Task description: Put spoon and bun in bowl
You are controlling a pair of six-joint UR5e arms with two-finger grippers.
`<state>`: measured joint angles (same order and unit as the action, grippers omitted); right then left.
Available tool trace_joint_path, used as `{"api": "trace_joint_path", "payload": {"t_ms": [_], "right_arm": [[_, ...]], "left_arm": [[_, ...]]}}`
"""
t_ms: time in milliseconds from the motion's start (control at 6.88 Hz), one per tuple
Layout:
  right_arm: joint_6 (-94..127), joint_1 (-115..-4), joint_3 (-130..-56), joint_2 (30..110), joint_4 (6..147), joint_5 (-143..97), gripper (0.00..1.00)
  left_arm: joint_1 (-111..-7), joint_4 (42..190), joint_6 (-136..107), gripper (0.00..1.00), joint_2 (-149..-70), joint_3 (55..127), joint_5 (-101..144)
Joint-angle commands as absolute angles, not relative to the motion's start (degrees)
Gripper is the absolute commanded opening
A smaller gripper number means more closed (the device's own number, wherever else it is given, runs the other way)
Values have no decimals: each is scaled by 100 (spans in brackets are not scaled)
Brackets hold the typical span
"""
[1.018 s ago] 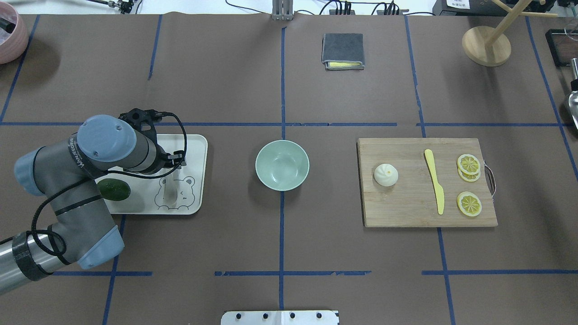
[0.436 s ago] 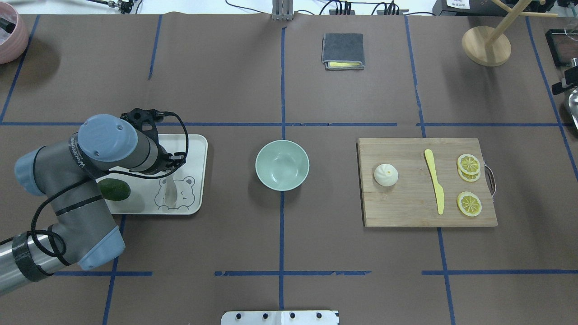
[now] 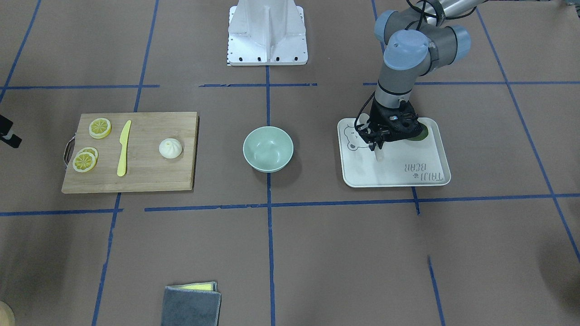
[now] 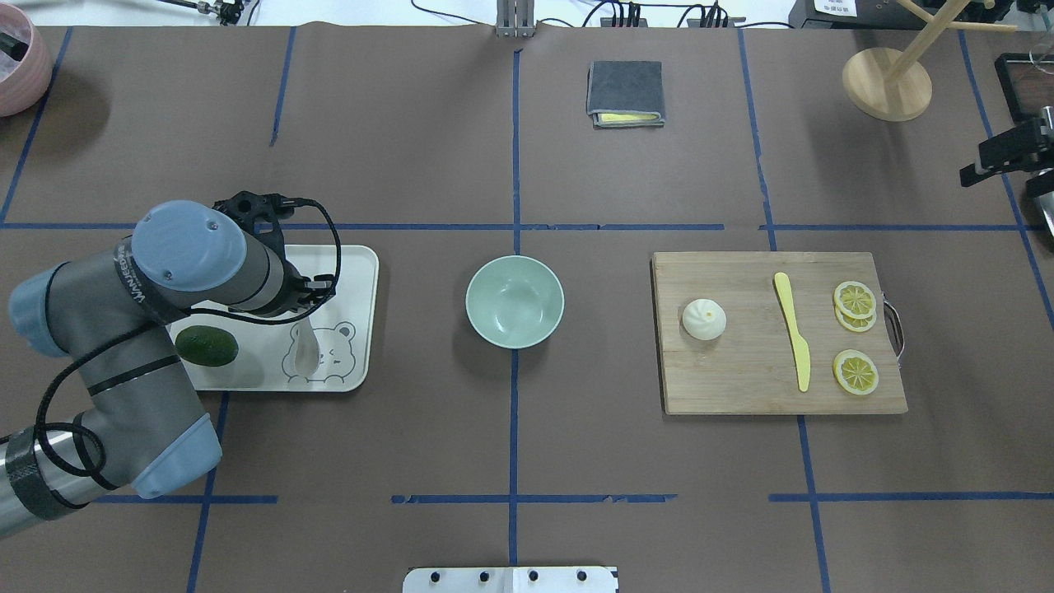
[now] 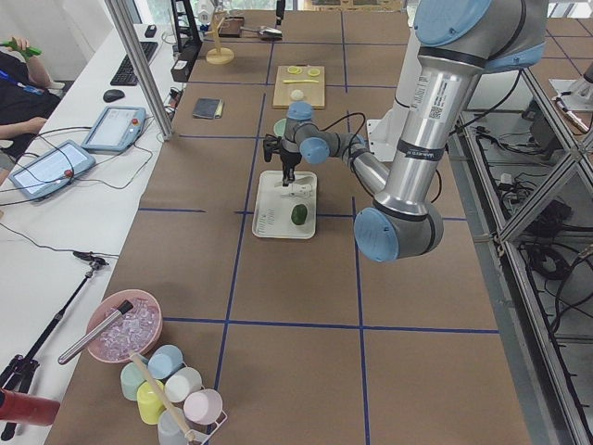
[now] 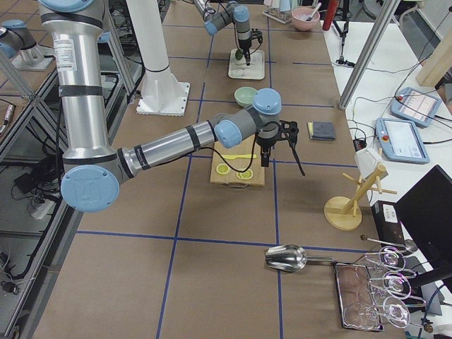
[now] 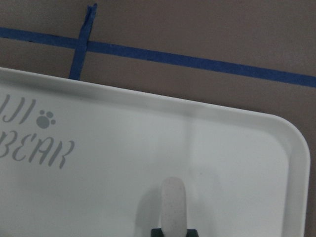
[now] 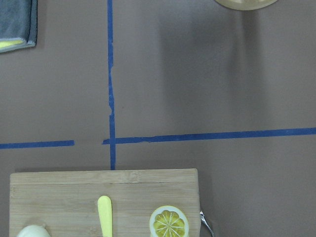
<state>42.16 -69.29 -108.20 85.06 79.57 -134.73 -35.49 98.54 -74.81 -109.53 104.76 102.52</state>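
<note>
Left end effector (image 3: 377, 146) is clamped on the spoon (image 7: 174, 202) handle over the bear-print tray (image 4: 362, 263). The right end effector (image 4: 1009, 152) state cannot be told.

Bowl (image 4: 515, 301) mid tabletop (image 4: 510, 165); tray (image 4: 362, 262) to robot's L w/ spoon (image 4: 307, 354) & fruit (image 4: 207, 346); board (image 4: 741, 387) to R, carrying bun (image 4: 704, 319), knife (image 4: 793, 338), lemon slices (image 4: 855, 372)

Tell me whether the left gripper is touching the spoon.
Touching. The left wrist view shows the left gripper clamping the spoon by its handle, over the white tray.
</note>
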Motion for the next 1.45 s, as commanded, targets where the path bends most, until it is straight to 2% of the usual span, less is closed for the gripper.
{"api": "trace_joint_path", "payload": {"t_ms": [0,291,727,1018,1309], "right_arm": [[5243,-5972,-10872,8018,7954,-12800,100],[6122,-5259,-10863,7552,7893,-12307,100],[6240,-4633,-10820,7471,7875,-11726,100],[6345,-4317,-10793,7471,7875,-11427,100],[6346,-4158,-10741,7462,7875,-11356,100]], "left_arm": [[-3761,9721,-7532,0,-11396,10512,10283],[-3753,9721,-8118,0,-12081,10355,10301],[-3578,10079,-9050,0,-13006,9583,10292],[-3288,10825,-9385,0,-13296,8889,10257],[-3156,10846,-9404,0,-13333,8824,10248]]}}
